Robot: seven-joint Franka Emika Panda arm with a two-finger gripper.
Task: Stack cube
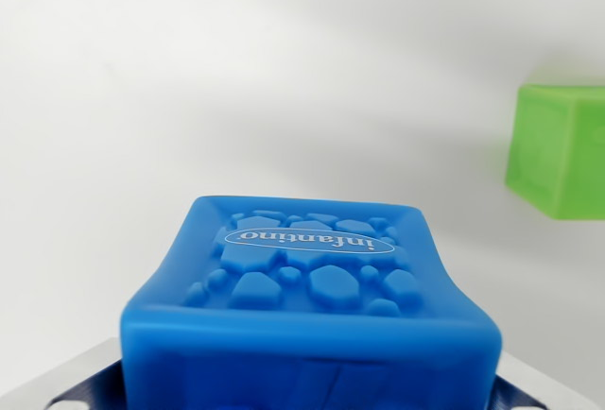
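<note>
Two cubes show in the wrist view; the pincer [307, 396] sits at the bottom edge, only its metal parts visible on both sides of the blue cube [312, 320], which bulges as if squeezed between them; its embossed face reads "infantino" upside down; the green cube [558, 150] lies ahead, well apart, toward the wrist view's right, on the white surface [189, 79].

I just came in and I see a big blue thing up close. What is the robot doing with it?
You are looking through the camera on the robot's wrist. A soft blue cube with bumpy pebbles and a printed oval label sits right in front of it, between metal gripper parts at the bottom corners, and its sides look squeezed in. So the gripper seems to be holding it. A green cube waits at the wrist view's right, probably for stacking.
</note>
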